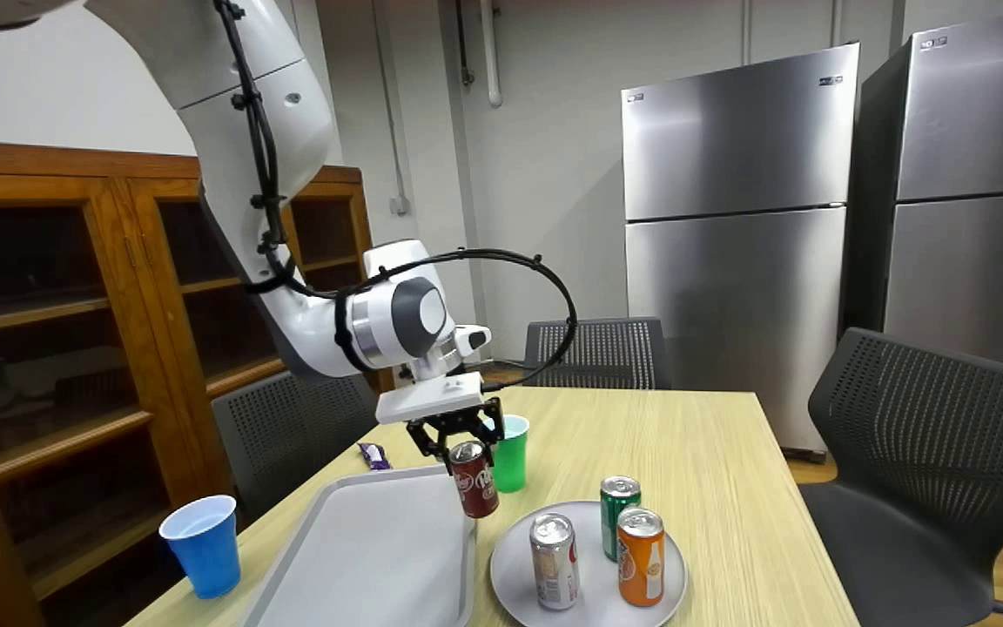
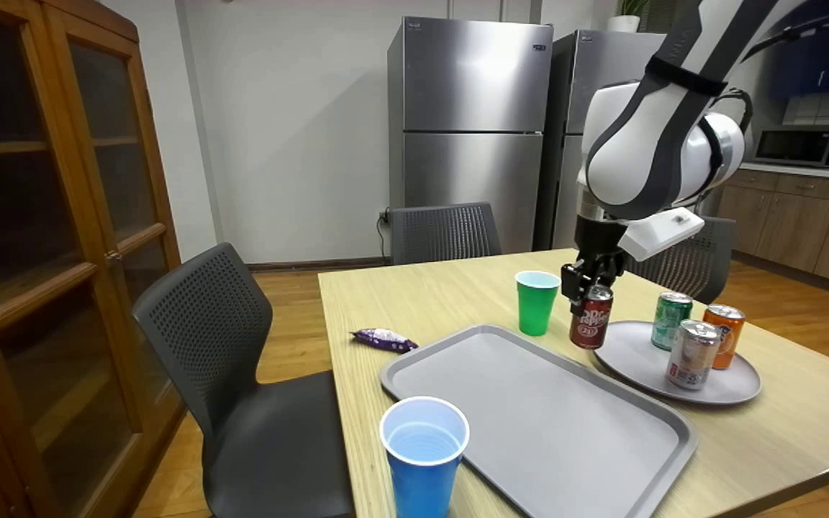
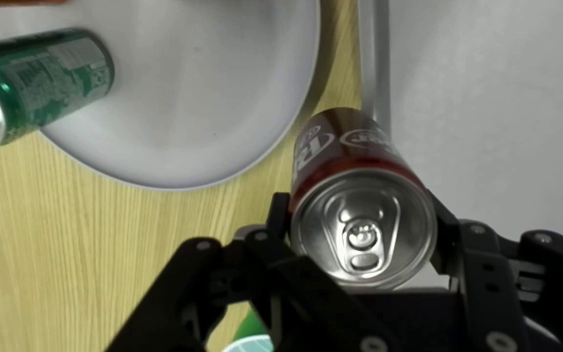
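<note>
Dr Pepper can (image 2: 591, 321) is basically the only clean label read here lol
It says "DR PEPPER" with "23" under it in an exterior view; the wrist view only gets chunks of that white lettering. The Franka Panda arm (image 2: 648, 147) has part of its name printed along it, looks like "ANKA" to me. Green can (image 3: 49, 83) shows a barcode and a pale block of small print, way too blurry to read. Orange can (image 1: 641, 557) and silver can (image 1: 555, 562) have printing too, but I can't make out words. Same deal with the tiny badges on the stainless-steel fridges (image 1: 737, 252).
</note>
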`<state>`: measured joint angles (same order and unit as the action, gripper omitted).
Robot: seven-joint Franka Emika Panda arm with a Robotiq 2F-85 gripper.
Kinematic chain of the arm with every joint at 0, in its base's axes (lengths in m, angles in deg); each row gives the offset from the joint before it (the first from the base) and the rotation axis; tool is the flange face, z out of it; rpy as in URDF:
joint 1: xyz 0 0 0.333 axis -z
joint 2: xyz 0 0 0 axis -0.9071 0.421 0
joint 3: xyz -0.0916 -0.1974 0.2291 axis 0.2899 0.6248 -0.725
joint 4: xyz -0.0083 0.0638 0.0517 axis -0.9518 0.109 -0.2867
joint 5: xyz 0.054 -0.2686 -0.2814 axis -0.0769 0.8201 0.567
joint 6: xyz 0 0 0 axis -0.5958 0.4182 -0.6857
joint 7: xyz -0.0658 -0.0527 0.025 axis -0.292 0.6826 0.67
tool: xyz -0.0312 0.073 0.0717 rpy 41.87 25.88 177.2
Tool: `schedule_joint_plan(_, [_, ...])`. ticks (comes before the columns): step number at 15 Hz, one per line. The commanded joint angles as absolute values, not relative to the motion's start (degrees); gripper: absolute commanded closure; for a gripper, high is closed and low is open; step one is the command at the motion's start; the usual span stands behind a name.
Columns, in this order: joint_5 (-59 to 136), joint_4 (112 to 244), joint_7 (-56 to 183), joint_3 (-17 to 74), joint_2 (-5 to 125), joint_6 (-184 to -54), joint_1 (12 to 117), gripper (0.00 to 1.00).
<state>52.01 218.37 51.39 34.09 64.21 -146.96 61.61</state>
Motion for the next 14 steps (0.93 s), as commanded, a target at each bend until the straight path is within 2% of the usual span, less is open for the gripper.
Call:
schedule_joint_plan(1, [54.58,219.76,55.97,33.53,60.76,-144.95,58.21,0.61])
schedule_joint_plan(14, [55.69,213.92,62.82,26.94,64.03,-140.65,48.52,0.61])
